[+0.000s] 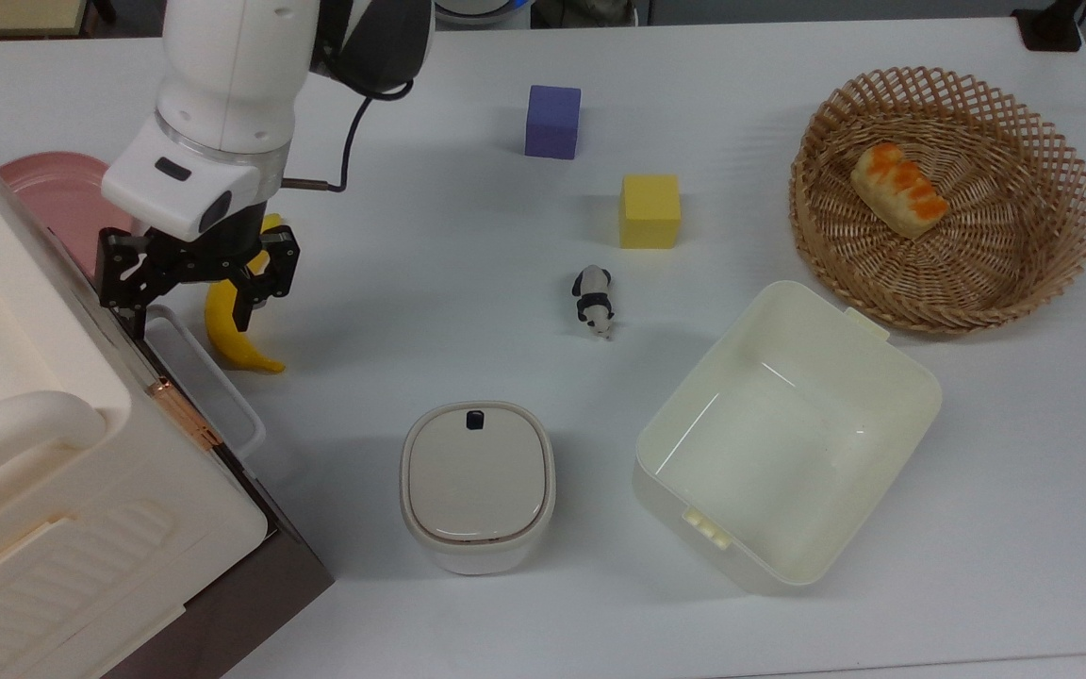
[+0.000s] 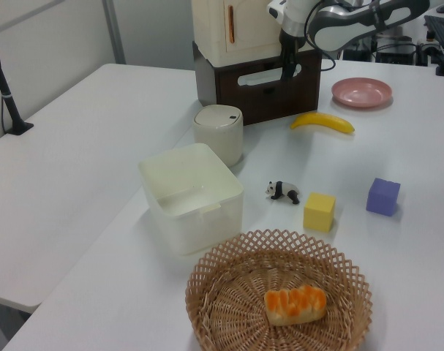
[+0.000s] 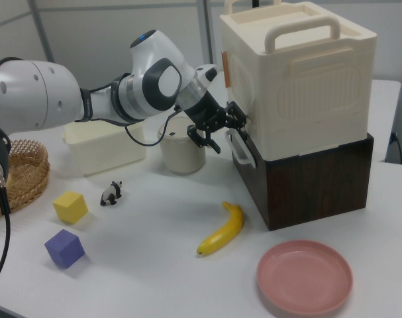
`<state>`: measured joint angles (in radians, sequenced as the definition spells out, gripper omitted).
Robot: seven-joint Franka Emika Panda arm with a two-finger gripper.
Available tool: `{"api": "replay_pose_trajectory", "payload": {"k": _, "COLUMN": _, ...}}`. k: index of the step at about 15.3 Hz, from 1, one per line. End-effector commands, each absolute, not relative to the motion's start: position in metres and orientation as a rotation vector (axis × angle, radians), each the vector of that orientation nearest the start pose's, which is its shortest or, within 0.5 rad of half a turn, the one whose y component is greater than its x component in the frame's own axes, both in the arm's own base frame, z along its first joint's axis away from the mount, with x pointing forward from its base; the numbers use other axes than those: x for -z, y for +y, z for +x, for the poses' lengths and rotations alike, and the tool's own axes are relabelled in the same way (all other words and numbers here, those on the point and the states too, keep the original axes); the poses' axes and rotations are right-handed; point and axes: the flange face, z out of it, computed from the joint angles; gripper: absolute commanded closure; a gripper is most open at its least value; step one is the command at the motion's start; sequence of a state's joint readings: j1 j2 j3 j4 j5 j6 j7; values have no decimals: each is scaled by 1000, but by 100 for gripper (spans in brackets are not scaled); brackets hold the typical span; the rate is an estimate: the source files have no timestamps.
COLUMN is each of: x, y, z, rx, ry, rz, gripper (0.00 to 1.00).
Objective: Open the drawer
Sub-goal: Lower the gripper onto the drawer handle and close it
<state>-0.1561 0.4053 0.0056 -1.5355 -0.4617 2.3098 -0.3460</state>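
Gripper (image 1: 189, 311) spread, straddling one end of white handle (image 1: 206, 377), nothing pinched. Drawer (image 2: 269, 91) under cream case (image 3: 297, 79), shut. Judgement: hooking stage; pull-out remains.

A banana (image 1: 232, 325) lies on the desk (image 1: 468, 283) just under the tool (image 1: 187, 288); purple cube (image 1: 552, 121), yellow cube (image 1: 649, 210) and basket (image 1: 1061, 189) sit well apart from it.

the drawer (image 2: 262, 91) is seen as a dark brown wooden front panel set beneath a cream ribbed case, at the table's far end in the left view. a white rounded loop handle (image 3: 240, 147) is mounted horizontally on its front. the drawer is shut or nearly so.
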Motion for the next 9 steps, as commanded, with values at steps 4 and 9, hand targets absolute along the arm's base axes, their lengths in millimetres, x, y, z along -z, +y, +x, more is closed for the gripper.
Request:
{"api": "replay_pose_trajectory", "payload": {"k": 4, "x": -433, "y": -79, "z": 718, "rx": 490, "ry": -999, "rz": -3463, "gripper": 14}}
{"api": "replay_pose_trajectory", "payload": {"k": 9, "x": -425, "y": -76, "z": 720, "rx": 471, "ry": -1023, "rz": -3464, "gripper": 32}}
